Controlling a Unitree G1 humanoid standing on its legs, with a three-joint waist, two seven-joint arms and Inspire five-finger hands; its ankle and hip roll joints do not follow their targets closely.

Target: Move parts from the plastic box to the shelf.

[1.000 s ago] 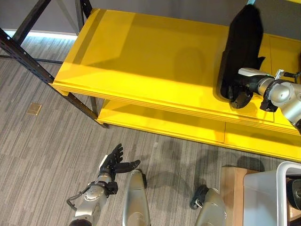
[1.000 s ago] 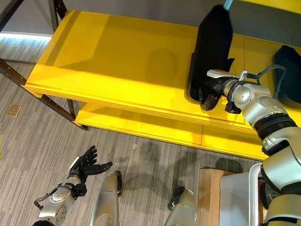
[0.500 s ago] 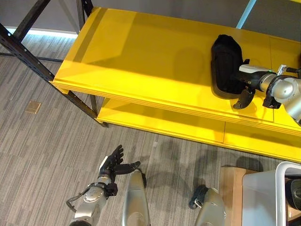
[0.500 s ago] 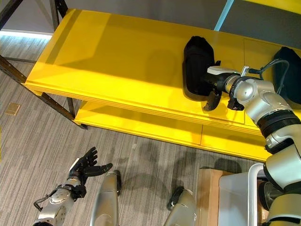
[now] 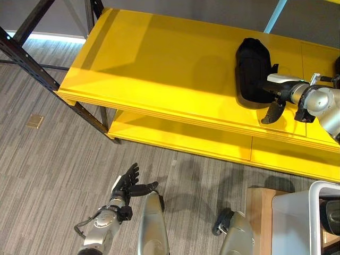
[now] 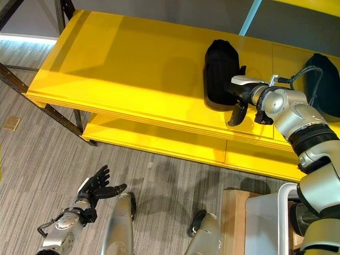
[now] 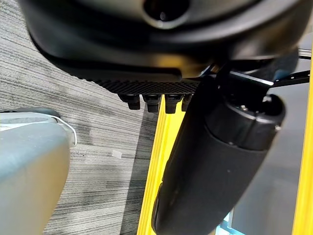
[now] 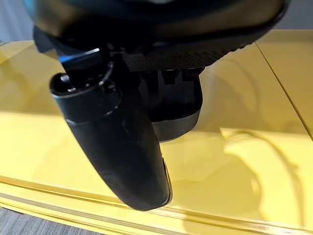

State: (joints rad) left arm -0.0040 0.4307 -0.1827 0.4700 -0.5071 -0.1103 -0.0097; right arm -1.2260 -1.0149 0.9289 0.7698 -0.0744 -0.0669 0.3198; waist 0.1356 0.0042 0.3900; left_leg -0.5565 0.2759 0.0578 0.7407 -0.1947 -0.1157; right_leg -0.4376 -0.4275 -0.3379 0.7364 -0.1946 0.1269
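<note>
On the yellow shelf [image 5: 159,58] a black part [image 5: 253,70] lies flat, well along toward the robot's right side. Beside it, the right hand [image 5: 272,99] reaches in at its near edge, thumb hanging down over the shelf board; whether the fingers grip the part or merely touch it, I cannot tell. A second black part [image 6: 322,85] sits farther right on the same shelf. Low by the floor, the left hand [image 5: 127,184] hangs with fingers spread and empty. At the lower right corner stands the pale plastic box [image 5: 297,223]; its contents cannot be made out. No writing is legible.
</note>
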